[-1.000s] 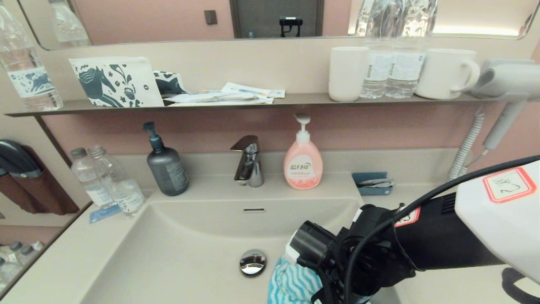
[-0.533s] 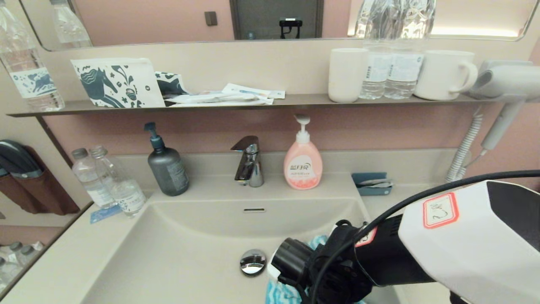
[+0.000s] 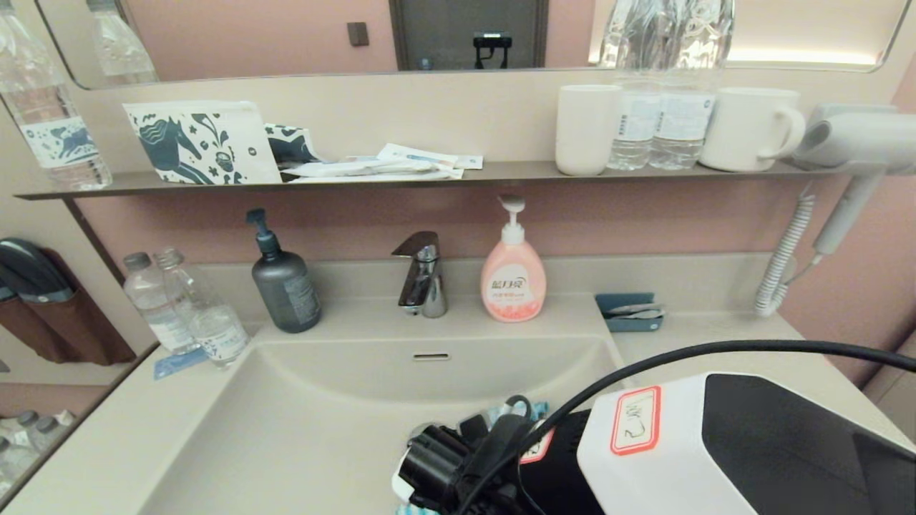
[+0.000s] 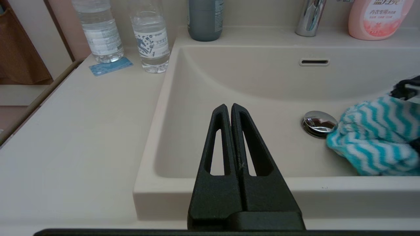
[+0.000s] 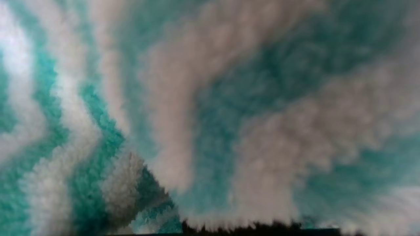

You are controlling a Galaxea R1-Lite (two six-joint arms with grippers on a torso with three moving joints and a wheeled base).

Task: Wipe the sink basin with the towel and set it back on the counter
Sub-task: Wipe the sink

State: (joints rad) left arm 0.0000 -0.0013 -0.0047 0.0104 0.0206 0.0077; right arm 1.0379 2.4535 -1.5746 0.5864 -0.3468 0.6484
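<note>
The beige sink basin [image 3: 308, 422] fills the middle of the head view, its overflow slot [image 3: 431, 355] on the back wall. My right gripper [image 3: 422, 501] reaches down into the basin; its black wrist [image 3: 465, 465] hides the fingers. It holds the turquoise and white zigzag towel [image 4: 374, 137], bunched on the basin floor beside the chrome drain plug [image 4: 320, 123]. That towel [image 5: 210, 114] fills the right wrist view. My left gripper [image 4: 228, 106] is shut and empty, hovering by the basin's front rim. The counter [image 3: 715, 343] lies flat to the basin's right.
Behind the basin stand a chrome faucet [image 3: 422, 275], a pink soap bottle [image 3: 513, 275] and a grey pump bottle [image 3: 284, 286]. Two water bottles [image 3: 186, 311] sit on the left counter. A blue tray [image 3: 630, 311] lies at back right, below a hair dryer [image 3: 851, 143].
My right arm has swept left across the basin floor with the towel. In the head view its wrist now covers the drain plug and nearly all of the towel.
</note>
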